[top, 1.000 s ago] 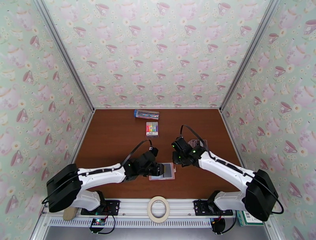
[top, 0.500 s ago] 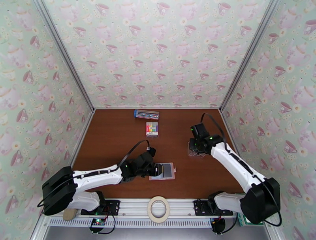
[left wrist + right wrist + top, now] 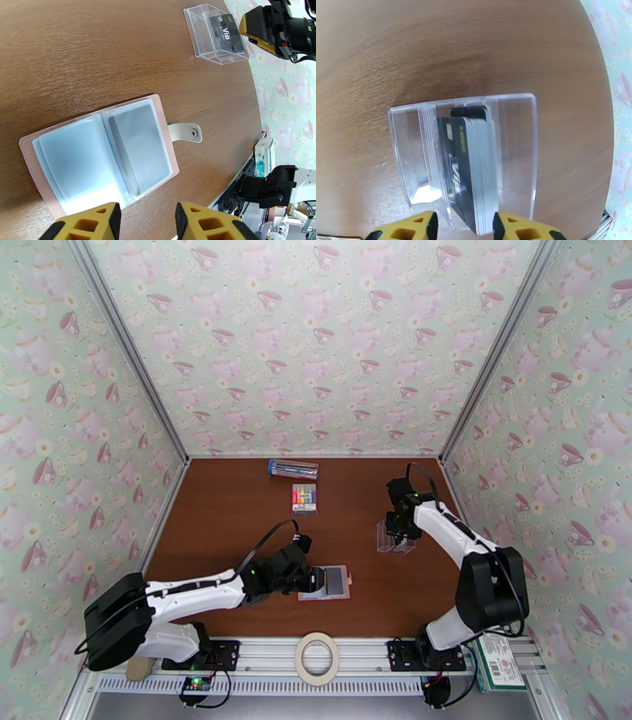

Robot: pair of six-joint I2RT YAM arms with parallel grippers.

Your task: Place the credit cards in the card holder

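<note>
The pink card holder point(image 3: 67, 165) lies open on the brown table, a grey card point(image 3: 140, 152) in its right clear pocket. My left gripper point(image 3: 146, 221) hovers open at its near edge with nothing between its fingers; from above that gripper point(image 3: 314, 579) covers the holder's point(image 3: 340, 581) left half. More credit cards point(image 3: 474, 165), a black one with gold lettering in front, stand stacked in a clear stand point(image 3: 414, 158) at the right. My right gripper point(image 3: 464, 229) is open just above that stack, its fingertips on either side of the cards' near end. Whether they touch I cannot tell.
A pack of rainbow markers point(image 3: 304, 497) and a blue-ended clear pen box point(image 3: 293, 469) lie at the back middle. A tape roll point(image 3: 317, 658) sits on the front rail, a small box point(image 3: 498, 673) at the bottom right. Patterned walls close in three sides.
The right arm swung from beside the card holder to the back right, over the clear stand, and its jaws widened. The left arm and holder stayed put.
</note>
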